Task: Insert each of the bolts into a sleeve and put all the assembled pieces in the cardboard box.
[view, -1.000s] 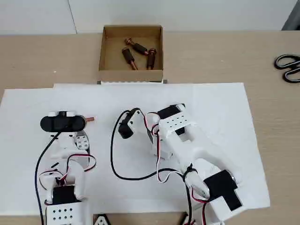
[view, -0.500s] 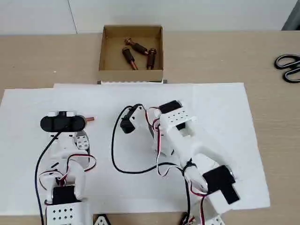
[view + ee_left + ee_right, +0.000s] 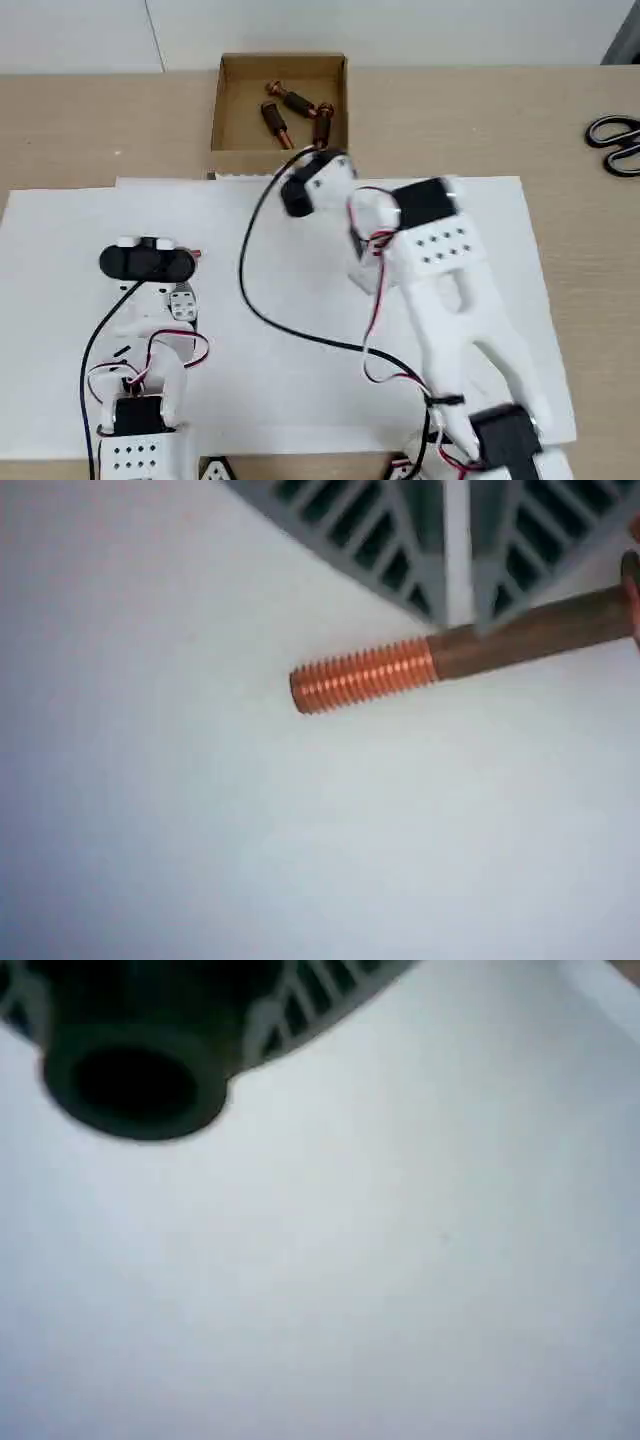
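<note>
A copper bolt (image 3: 400,665) lies on the white paper under my left gripper's fingertips, not held. In the high view the bolt's tip (image 3: 193,253) pokes out beside the left arm's black wrist camera at the paper's left. My right gripper (image 3: 150,1000) is shut on a dark sleeve (image 3: 135,1085), whose open bore faces the camera. The right arm (image 3: 440,270) stretches up the paper, its wrist beside the front wall of the cardboard box (image 3: 227,105). Three assembled pieces (image 3: 296,110) lie inside the box.
White paper (image 3: 480,220) covers the table's near half. Scissors (image 3: 615,143) lie at the far right edge. A black cable (image 3: 255,290) loops over the paper between the arms.
The right arm has swung from the middle of the paper up toward the box, carrying the sleeve. The left arm shifted slightly right; the bolt stayed where it lay.
</note>
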